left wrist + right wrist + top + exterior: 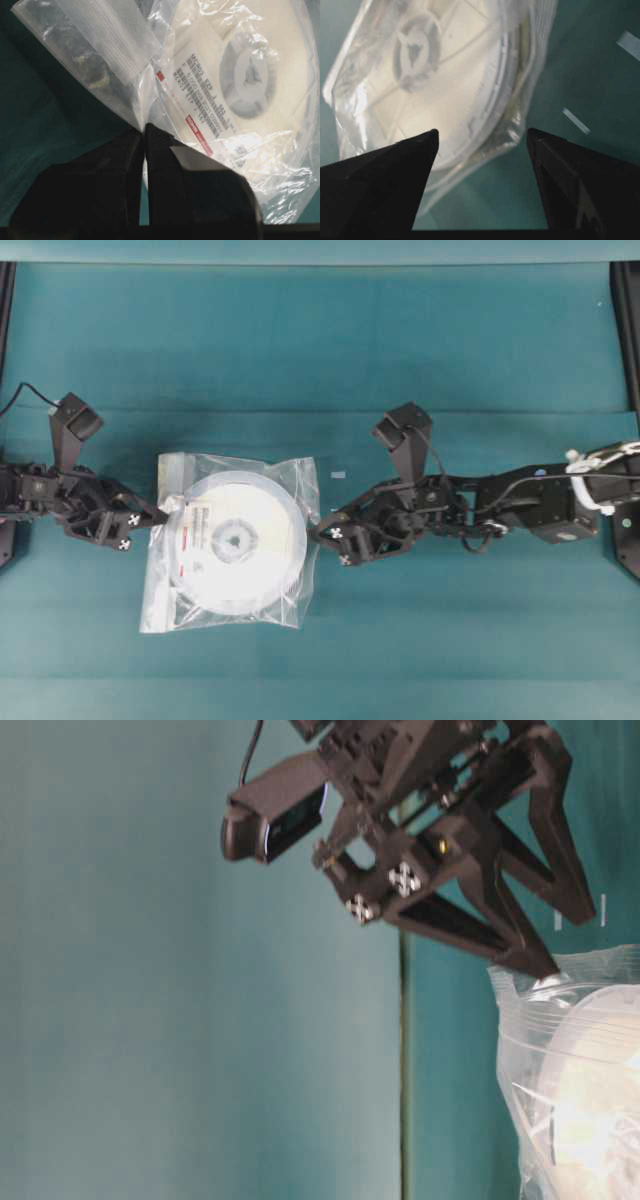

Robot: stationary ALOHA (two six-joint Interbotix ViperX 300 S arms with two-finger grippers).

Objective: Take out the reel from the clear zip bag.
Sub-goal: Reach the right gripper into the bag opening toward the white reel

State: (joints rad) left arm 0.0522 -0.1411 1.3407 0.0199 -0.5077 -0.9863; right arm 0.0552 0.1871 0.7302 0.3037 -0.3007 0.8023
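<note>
The clear zip bag (292,478) lies flat on the teal table with the white reel (237,538) inside it. The reel's grey hub and red-striped label show through the film (200,125). My left gripper (166,508) is at the bag's left edge. In the left wrist view it (144,131) is shut on a pinch of the bag's film just below the zip strip (117,42). My right gripper (320,537) is at the bag's right edge. In the right wrist view it (482,132) is open and empty, its jaws spread either side of the bag's edge (520,120).
Small bits of white tape lie on the table to the right of the bag (338,475), and show in the right wrist view (576,121). Black frame rails stand at the table's left and right edges (628,330).
</note>
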